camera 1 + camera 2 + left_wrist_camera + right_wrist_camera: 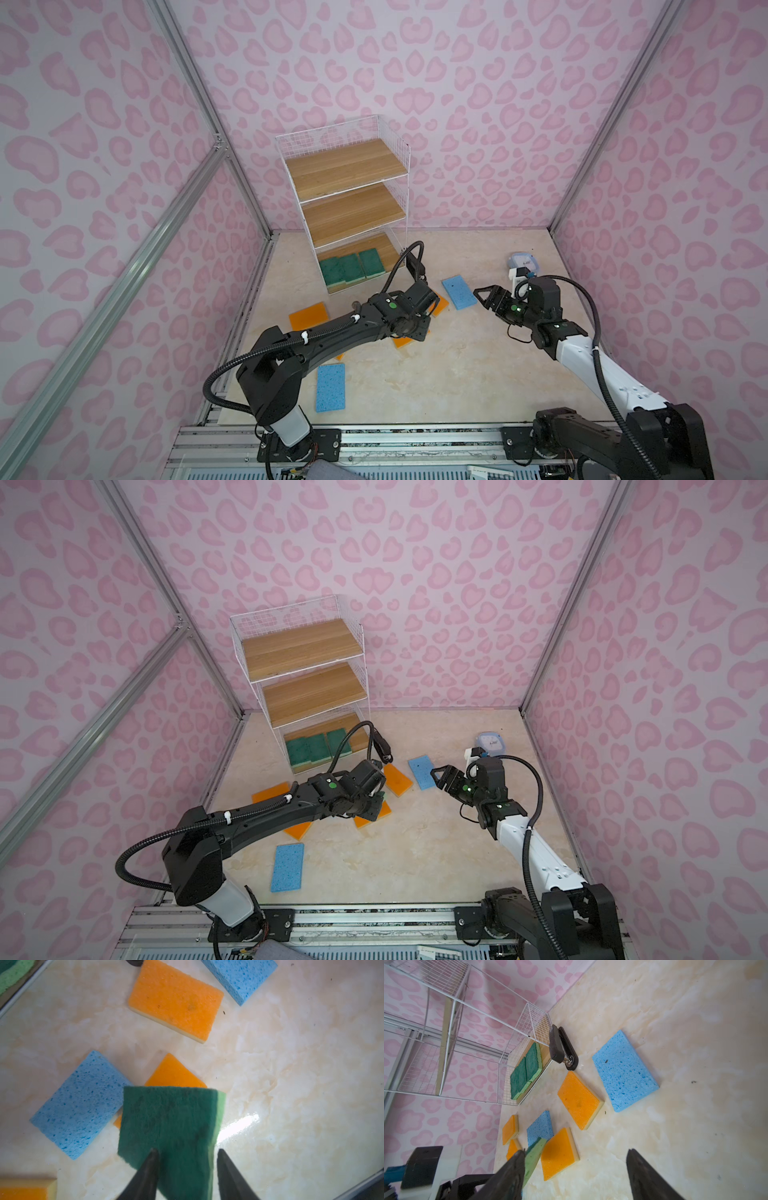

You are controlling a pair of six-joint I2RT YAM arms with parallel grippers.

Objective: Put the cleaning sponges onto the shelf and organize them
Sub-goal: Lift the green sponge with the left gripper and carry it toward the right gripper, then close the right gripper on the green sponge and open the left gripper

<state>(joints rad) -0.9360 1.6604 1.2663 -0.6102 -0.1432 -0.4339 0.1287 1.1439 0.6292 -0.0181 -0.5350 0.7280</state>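
Left wrist, grn sponge (168, 1122) lengthwise off end effector (187, 1152)

Green sponge (170, 1122) partly off the left wrist view; orange sponge (402, 342) mostly beneath the left arm (332, 328).

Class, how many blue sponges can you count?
3. Back blue sponge lies right of the stapler; front blue sponge lies beside the left arm; middle blue sponge sits under that arm, unseen from above. More may be hidden.
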